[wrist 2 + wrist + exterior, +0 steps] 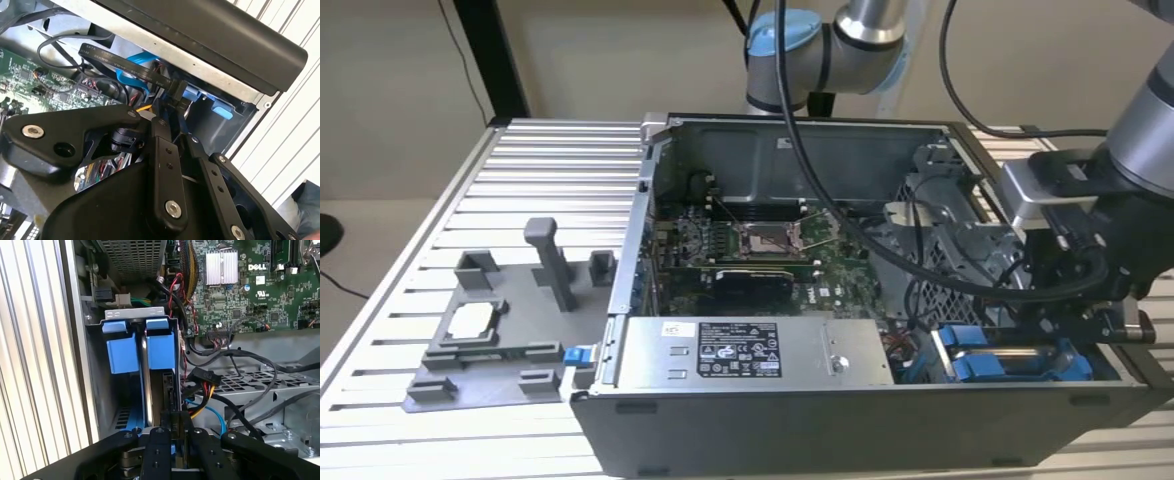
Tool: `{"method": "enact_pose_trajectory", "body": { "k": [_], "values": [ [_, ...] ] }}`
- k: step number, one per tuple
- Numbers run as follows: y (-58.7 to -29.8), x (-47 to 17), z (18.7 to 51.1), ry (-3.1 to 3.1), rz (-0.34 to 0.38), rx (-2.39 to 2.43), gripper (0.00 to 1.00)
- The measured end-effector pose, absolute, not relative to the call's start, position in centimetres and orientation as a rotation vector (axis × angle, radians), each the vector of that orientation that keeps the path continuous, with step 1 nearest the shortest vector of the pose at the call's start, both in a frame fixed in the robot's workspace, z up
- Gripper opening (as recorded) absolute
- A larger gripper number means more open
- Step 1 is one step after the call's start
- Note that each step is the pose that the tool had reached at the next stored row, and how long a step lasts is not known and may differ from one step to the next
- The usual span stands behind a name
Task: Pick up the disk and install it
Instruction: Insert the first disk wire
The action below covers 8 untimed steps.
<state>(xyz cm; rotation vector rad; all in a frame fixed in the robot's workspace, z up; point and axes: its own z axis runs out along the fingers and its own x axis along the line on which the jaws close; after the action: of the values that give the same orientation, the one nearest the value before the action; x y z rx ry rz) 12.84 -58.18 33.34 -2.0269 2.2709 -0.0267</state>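
Ribbed aluminium tabletop (520,160) is carrying an open computer case (854,420), the landmark for everything else. In the exterior view, a grey fixture (494,340) is sitting beside the case on the view's left, and the pincer (1067,300) is reaching down into the case's drive bay at the corner on the view's right, where blue brackets (987,365) are showing.

In the second wrist view, the pincer's black links (165,165) are crowding the bay under the case's rim (210,35), with cables (125,67) passing close by.

In the first wrist view, the disk (146,385) is standing on edge in the bay between two blue brackets, and the pincer (172,427) is sitting clamped on its near edge. Judging from this, doing the step well means keeping the disk square to the bay's rails and clear of the cables (235,360) beside it.
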Motion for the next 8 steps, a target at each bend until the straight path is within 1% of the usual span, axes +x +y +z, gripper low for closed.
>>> {"method": "enact_pose_trajectory", "body": {
  "k": [8],
  "values": [
    [-58.18, 12.83, 33.14, 2.272, -0.027, -2.028, 0.00]
  ]
}}
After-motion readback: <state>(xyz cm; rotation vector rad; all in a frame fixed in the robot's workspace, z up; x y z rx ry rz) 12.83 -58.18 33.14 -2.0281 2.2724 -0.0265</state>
